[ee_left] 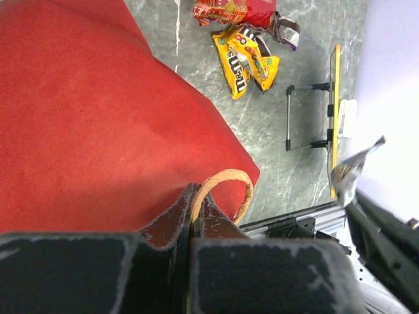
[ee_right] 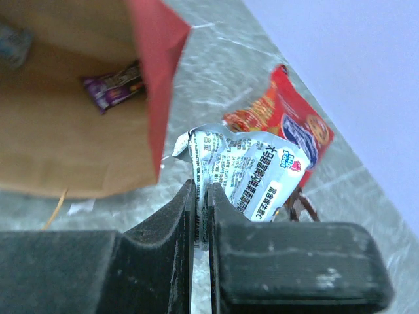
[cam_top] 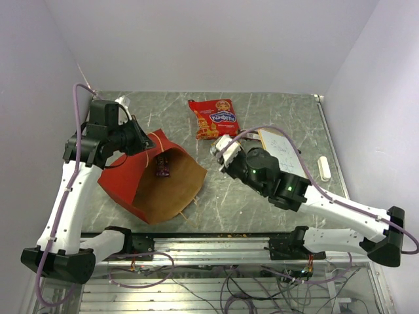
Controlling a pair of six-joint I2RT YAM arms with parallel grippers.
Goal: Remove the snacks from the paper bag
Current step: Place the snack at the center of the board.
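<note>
- One silvery wrapper [ee_right: 245, 173] pinched by its edge in the right gripper [ee_right: 201, 196], fingers clenched on it; held outside the paper bag [cam_top: 121, 180], just past the mouth and near the red packet [cam_top: 213, 118].
- One purple wrapper [cam_top: 162, 171] inside, lying on the brown lower wall, set back from the mouth.
- Already out on the table [cam_top: 262, 203] beyond the bag: red packet and yellow packet [ee_left: 247, 60], just beside each other.
- Bag on its side, mouth open toward the right arm.
- Upper lip raised by the left gripper [ee_left: 192, 208], fingers closed at the string handle [ee_left: 226, 173]; paper, string or both between them, cannot tell.
- Propped up on the table, partly hidden by the right arm in the top view: white board [cam_top: 278, 149], apart from the bag.
- Step in hand, by judgement: carrying the silvery wrapper off to join the other snacks.
- Next move calls for lowering onto bare table near the red packet and opening the fingers.
- Then calls for reaching deep along the lower wall for the purple wrapper, with the left arm holding the mouth open.
</note>
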